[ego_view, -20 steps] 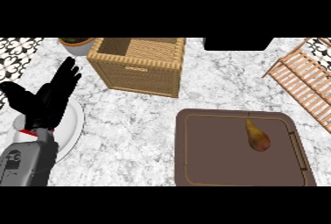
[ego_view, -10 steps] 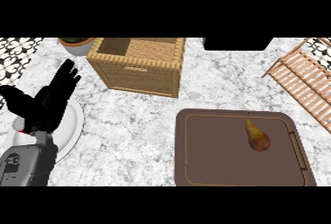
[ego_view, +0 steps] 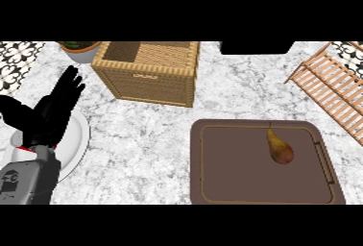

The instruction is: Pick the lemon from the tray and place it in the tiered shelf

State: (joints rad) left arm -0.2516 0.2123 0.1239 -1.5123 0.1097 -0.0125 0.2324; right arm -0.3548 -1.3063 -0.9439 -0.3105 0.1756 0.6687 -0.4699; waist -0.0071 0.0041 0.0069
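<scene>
While its fingers stand straight and spread, holding nothing, the left robot hand (ego_view: 51, 111) rests over a white plate (ego_view: 77, 144), well left of the brown tray (ego_view: 264, 197). On that tray, toward its right side, lies the yellow-brown pear (ego_view: 279, 148), untouched. Beyond the tray's upper left stands a wicker basket (ego_view: 152, 79); the wooden tiered shelf (ego_view: 332, 89) lies to its upper right on the marble desk (ego_view: 142, 144).

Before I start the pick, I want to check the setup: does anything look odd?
Yes. The fruit on the tray is pear-shaped and yellow-brown with a stem, not lemon-like. The wooden shelf sits at an angle at the right edge. The left robot hand rests open over a plate.
</scene>
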